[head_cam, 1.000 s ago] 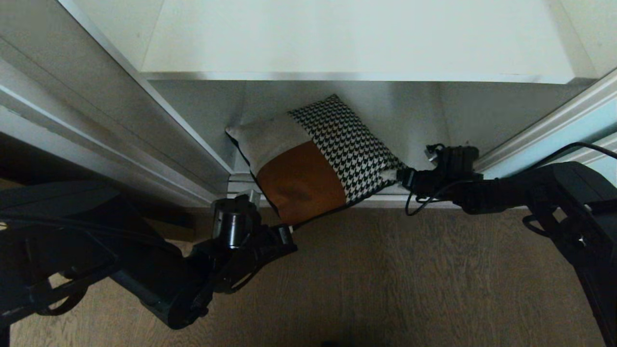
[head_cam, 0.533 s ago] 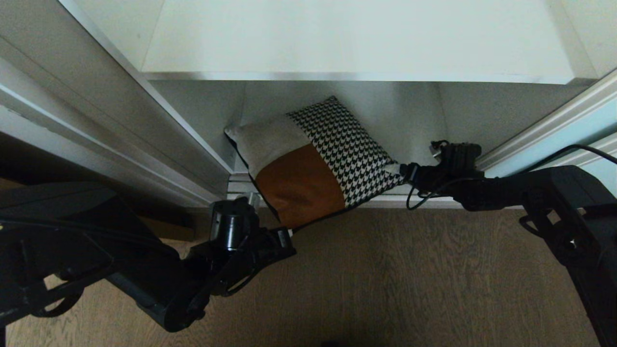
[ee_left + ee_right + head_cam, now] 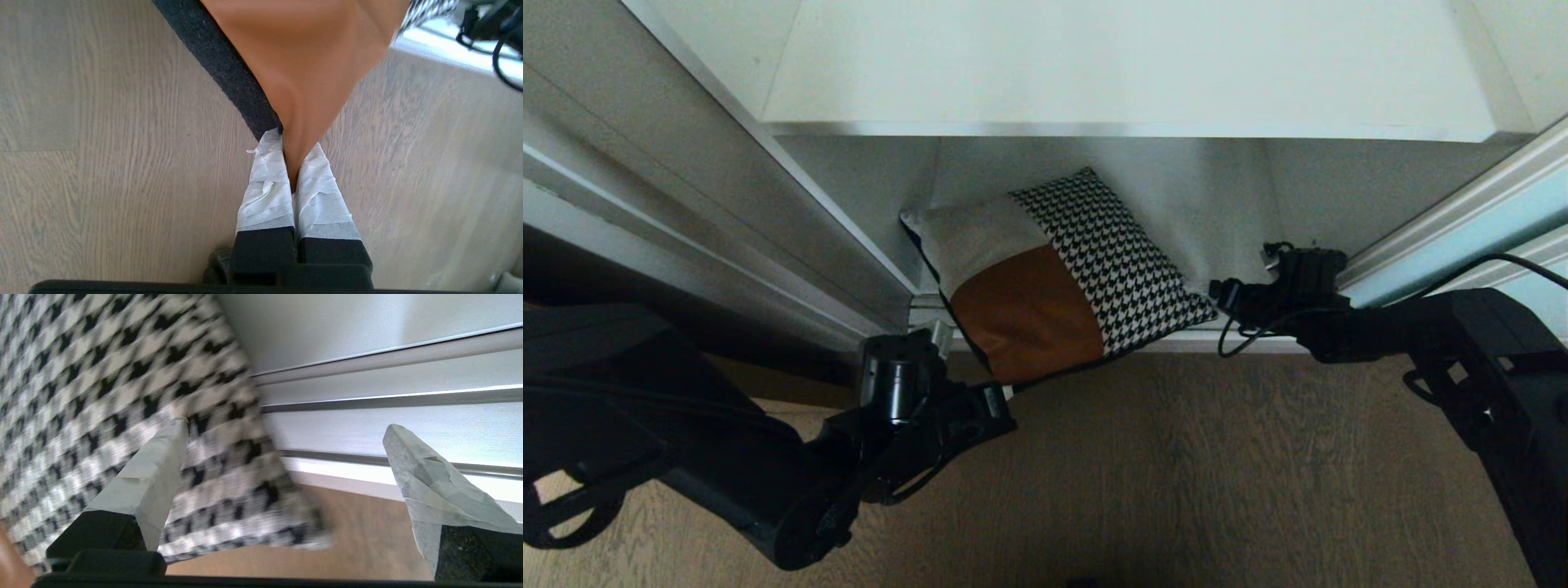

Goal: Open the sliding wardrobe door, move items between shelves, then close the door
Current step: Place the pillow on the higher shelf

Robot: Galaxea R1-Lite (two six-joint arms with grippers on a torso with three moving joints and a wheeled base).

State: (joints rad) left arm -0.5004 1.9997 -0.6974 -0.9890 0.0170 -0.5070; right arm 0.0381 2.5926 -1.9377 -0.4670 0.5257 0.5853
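Nearest the camera, the rust-brown corner of the cushion (image 3: 1049,278) is pinched tight between the taped fingers (image 3: 267,183) of the left gripper (image 3: 1005,398), over the wooden floor (image 3: 1217,465) just in front of the cushion. To the cushion's right, the right gripper (image 3: 1218,292) is still spread wide, with the houndstooth corner between its open fingertips; nothing is gripped by it. The cushion is thus carried by one arm alone, propped at the front lip of the bottom shelf (image 3: 1241,204), half hanging over the floor. Above and beyond the cushion, the upper shelf (image 3: 1127,65) is seen, and the sliding wardrobe door (image 3: 1462,237) is pushed aside to its right. The transfer is judged unfinished
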